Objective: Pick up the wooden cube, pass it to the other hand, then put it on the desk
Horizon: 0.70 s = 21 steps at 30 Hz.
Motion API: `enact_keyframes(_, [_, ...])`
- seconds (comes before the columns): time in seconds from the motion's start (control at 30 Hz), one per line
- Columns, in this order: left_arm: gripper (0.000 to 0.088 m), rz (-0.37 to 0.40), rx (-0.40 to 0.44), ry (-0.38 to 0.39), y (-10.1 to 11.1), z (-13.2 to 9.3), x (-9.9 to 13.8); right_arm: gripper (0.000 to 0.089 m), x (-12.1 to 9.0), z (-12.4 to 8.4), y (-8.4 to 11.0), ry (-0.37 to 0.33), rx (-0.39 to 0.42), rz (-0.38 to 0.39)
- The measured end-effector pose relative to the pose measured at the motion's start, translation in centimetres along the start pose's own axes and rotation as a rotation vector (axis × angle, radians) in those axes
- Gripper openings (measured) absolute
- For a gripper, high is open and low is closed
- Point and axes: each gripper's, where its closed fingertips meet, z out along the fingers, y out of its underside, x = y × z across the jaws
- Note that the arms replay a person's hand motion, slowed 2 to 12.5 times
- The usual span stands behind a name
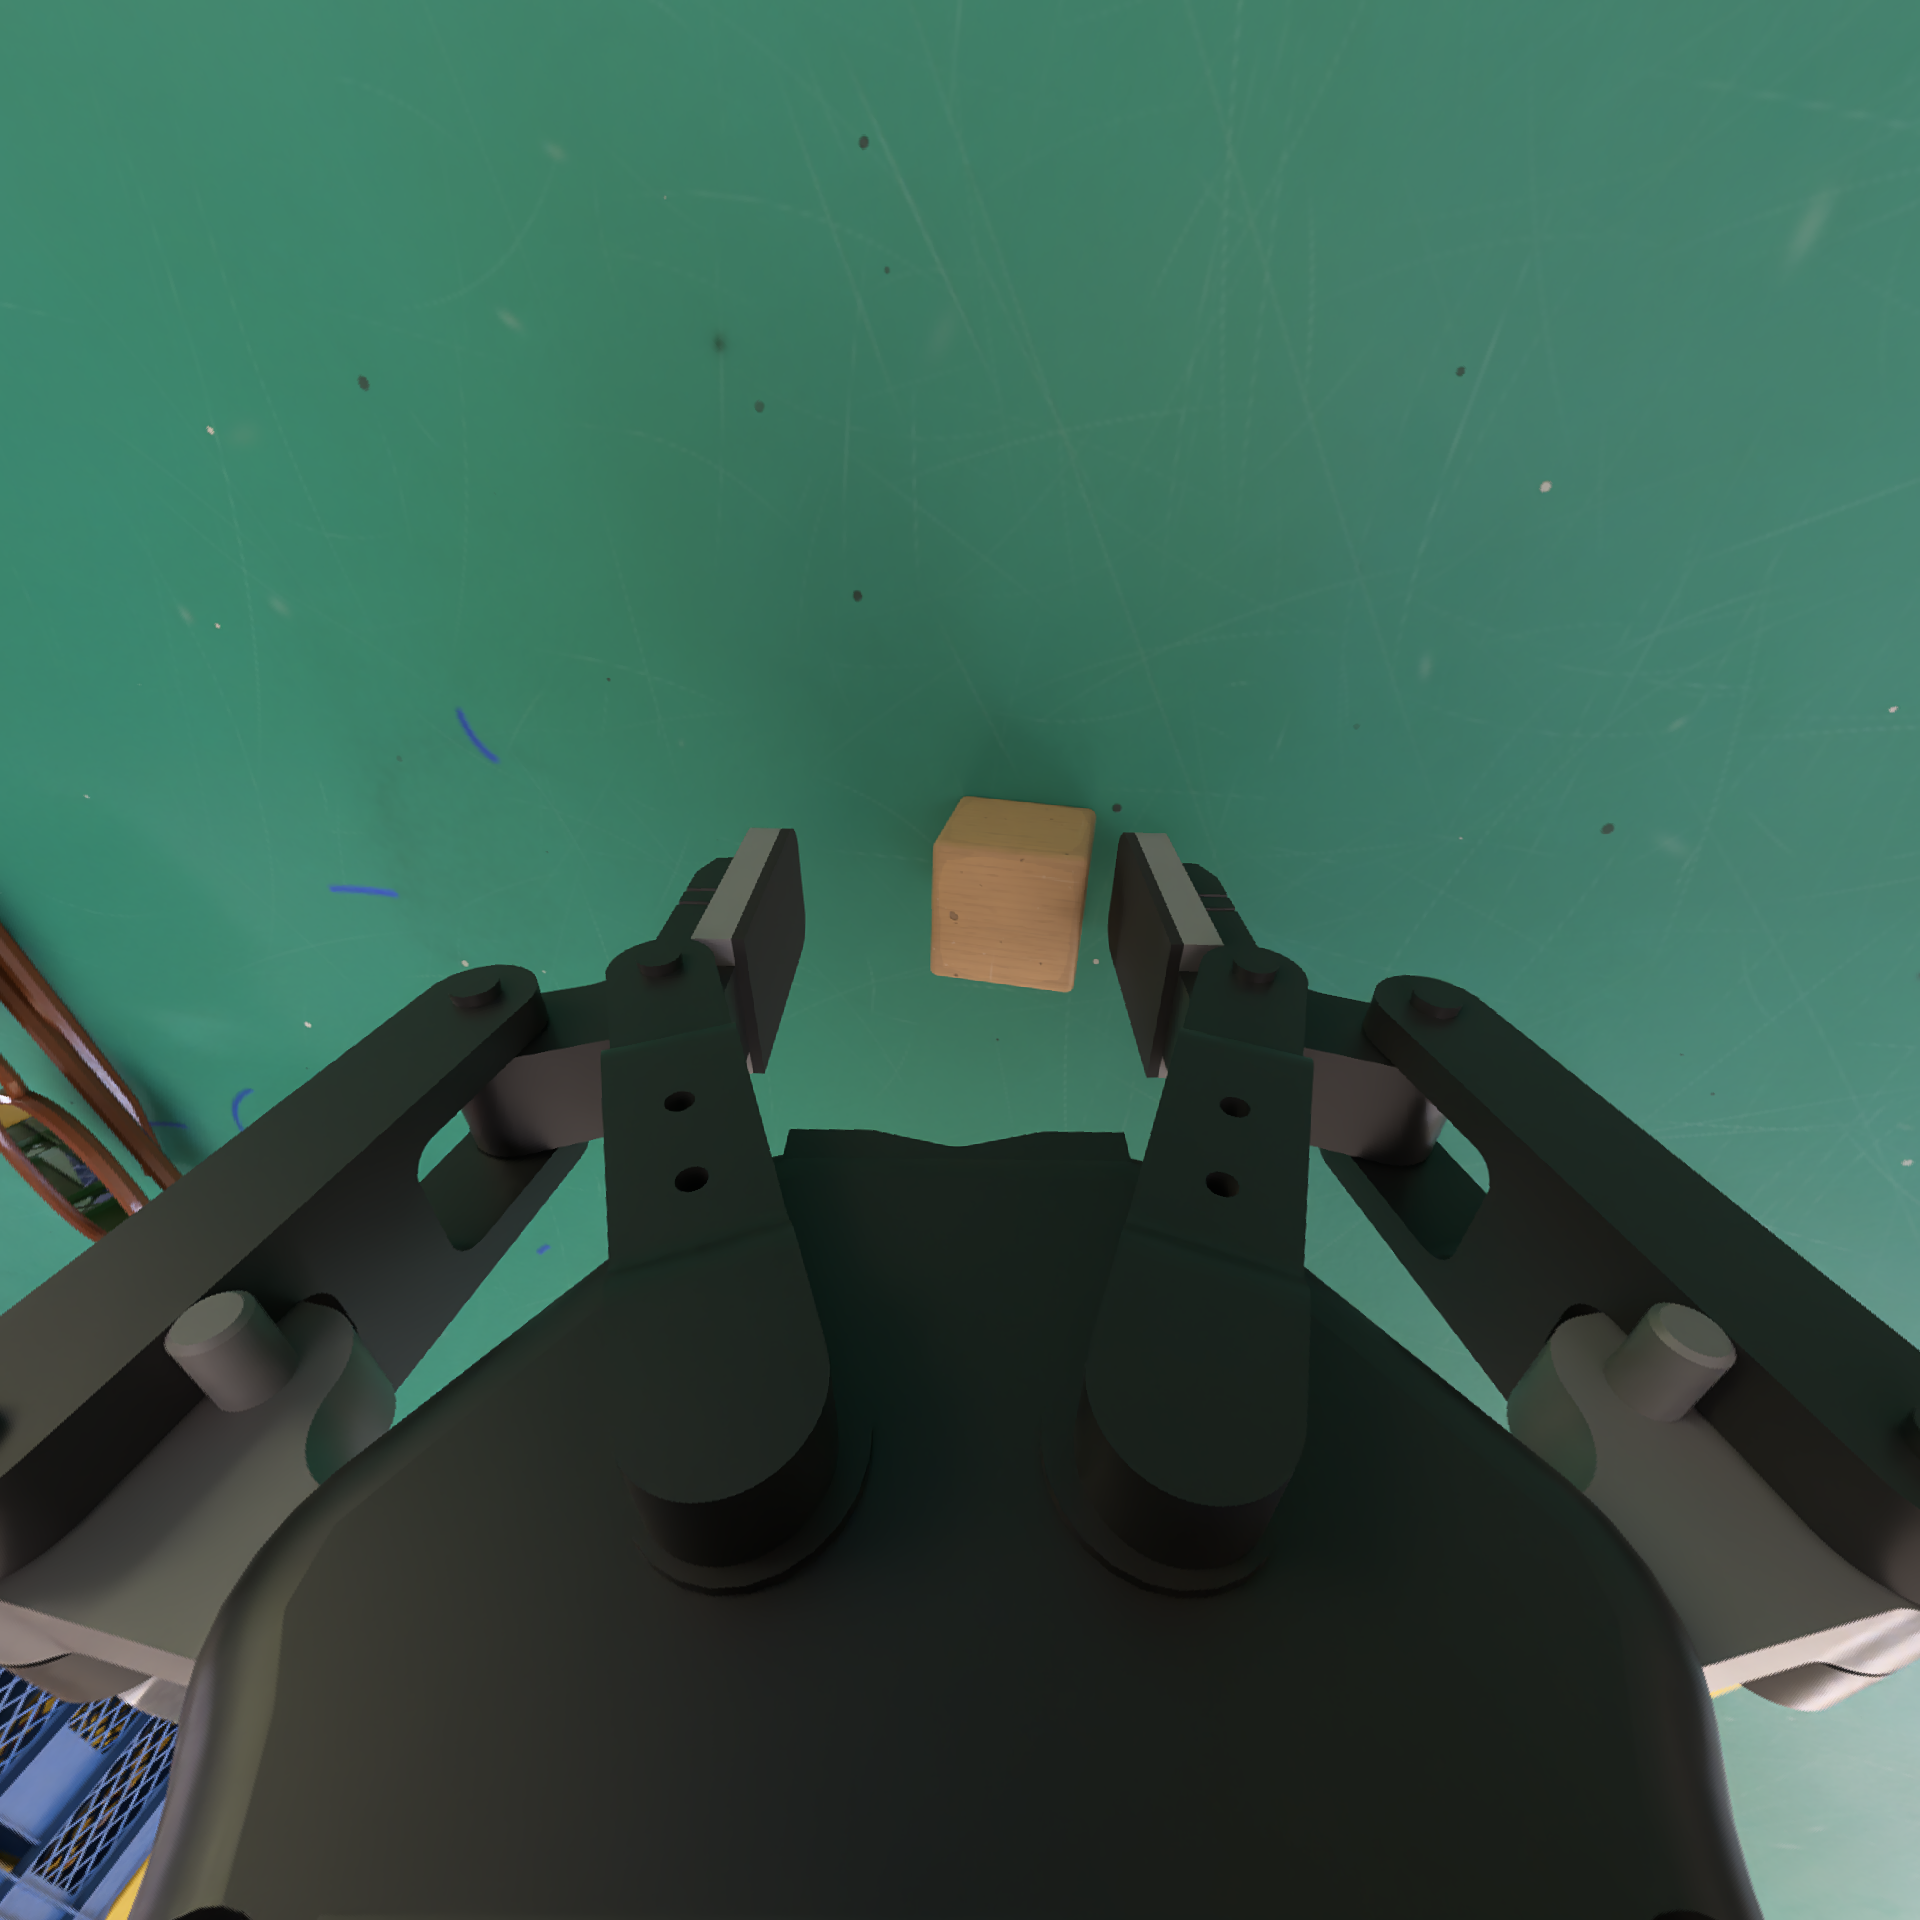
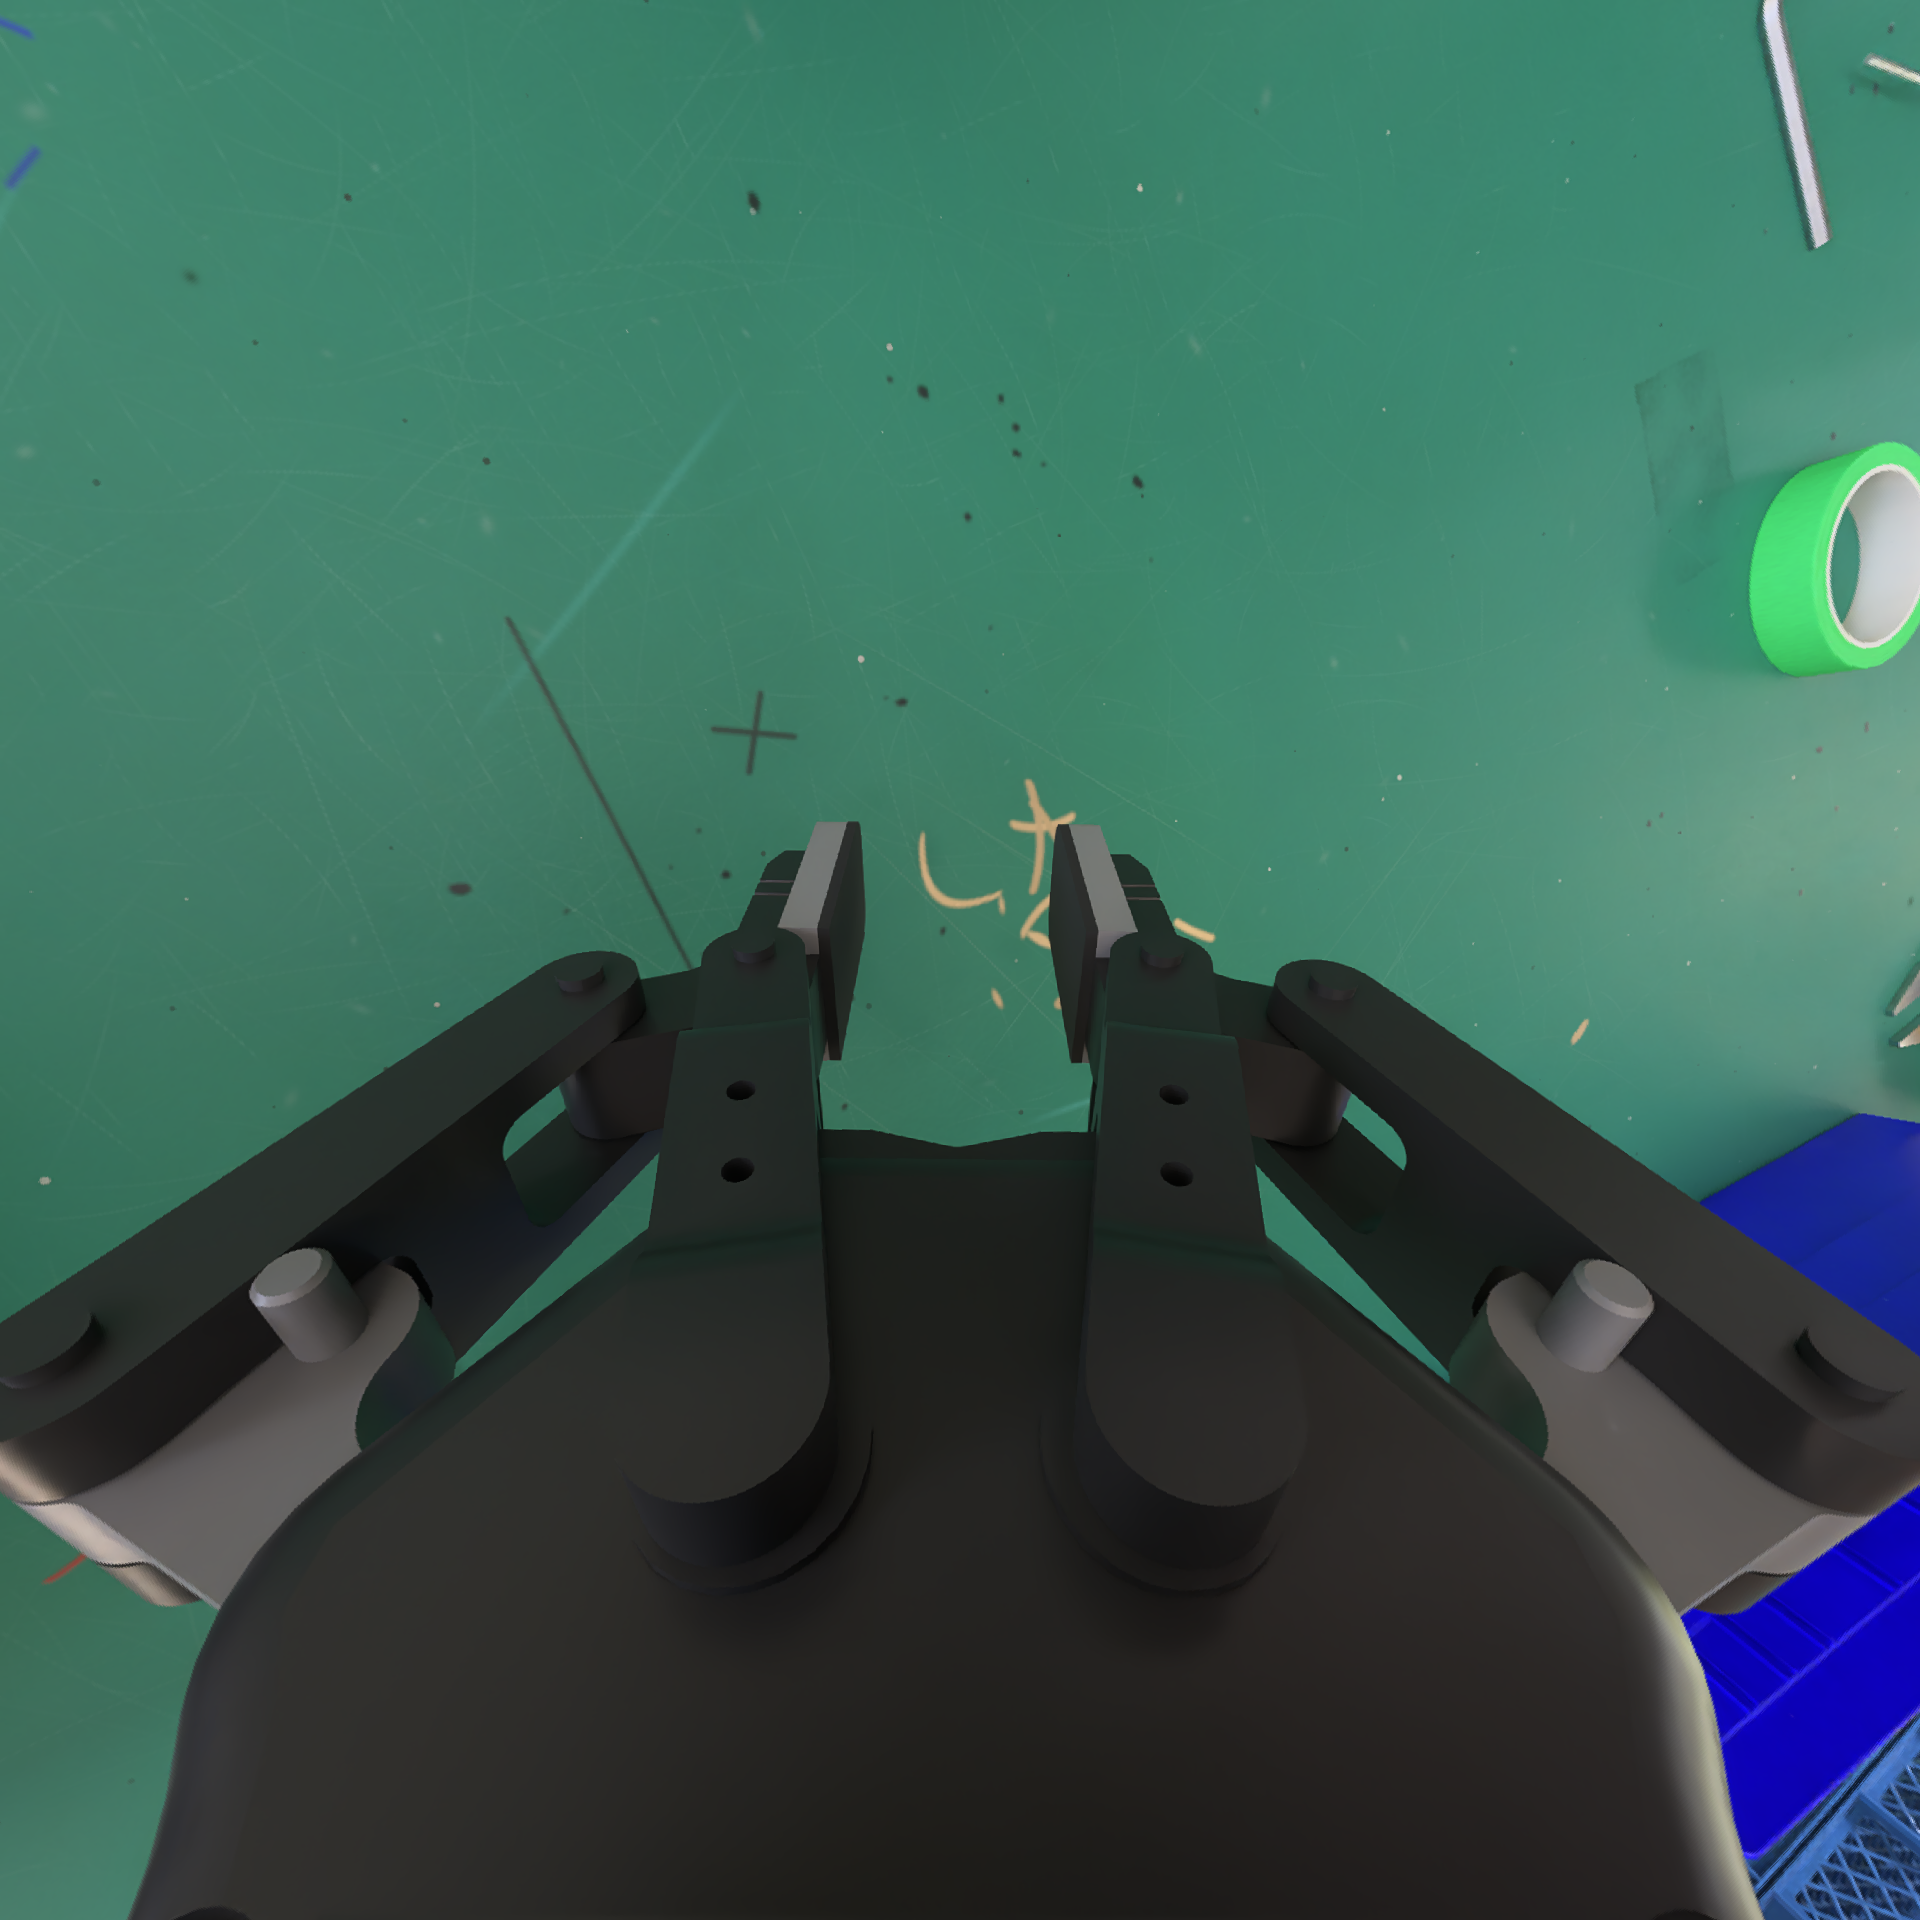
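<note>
A small wooden cube rests on the green desk mat in the left wrist view. My left gripper is open above it. The cube sits between the two fingers, nearer the right pad, with a gap to each pad. My right gripper is open and empty over a bare part of the mat that carries pale scribbled marks. The cube does not show in the right wrist view.
A green tape roll and a metal hex key lie at the right in the right wrist view, with a blue crate lower right. In the left wrist view a brown frame and a blue crate sit at the left edge.
</note>
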Motion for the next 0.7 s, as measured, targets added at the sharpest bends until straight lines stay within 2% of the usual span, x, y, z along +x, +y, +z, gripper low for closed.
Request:
enact_keyframes(0.3, [0.0545,0.022,-0.015,-0.001,0.40,-0.23,0.89,0.0333,-0.39,0.00,-0.13,-0.001,0.010,-0.006])
enact_keyframes(0.6, [0.0606,0.028,-0.030,-0.015,0.77,-0.29,0.86,0.0334,-0.54,0.18,-0.17,-0.010,0.016,0.000])
enact_keyframes(0.7, [0.0651,0.026,-0.033,-0.022,0.87,-0.31,0.66,0.0334,-0.60,0.24,-0.17,-0.014,0.014,0.001])
